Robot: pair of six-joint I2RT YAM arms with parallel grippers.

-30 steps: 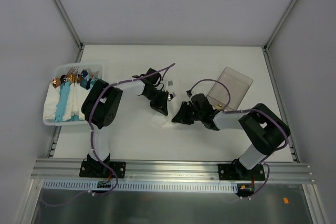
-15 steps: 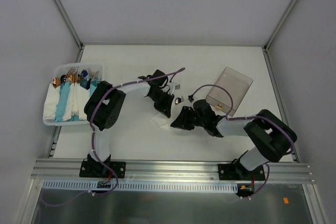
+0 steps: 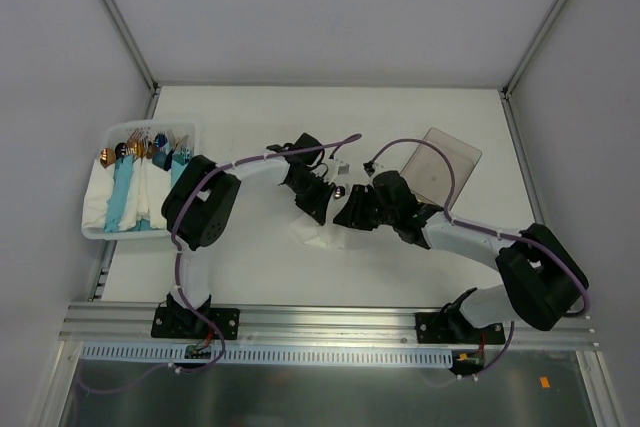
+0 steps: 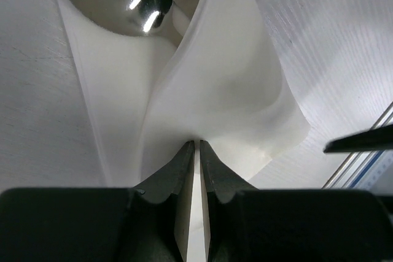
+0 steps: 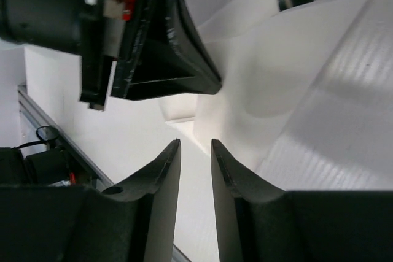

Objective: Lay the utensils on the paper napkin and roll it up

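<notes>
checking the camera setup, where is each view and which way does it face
Top external: above, behind the bases, facing down at the white table; both arms show, left gripper and right gripper meeting at the thin white paper napkin.
Left wrist: on that wrist, facing along its fingers, shut on the napkin; shiny silver spoon bowl beyond.
Right wrist: on that wrist, facing past its parted fingers at the left gripper and napkin.
Shared: both wrist views show napkin and spoon bowl.

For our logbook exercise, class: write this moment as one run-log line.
left tool: shut on paper napkin fold | right tool: jaws apart, holding nothing | spoon: resting in napkin fold
</notes>
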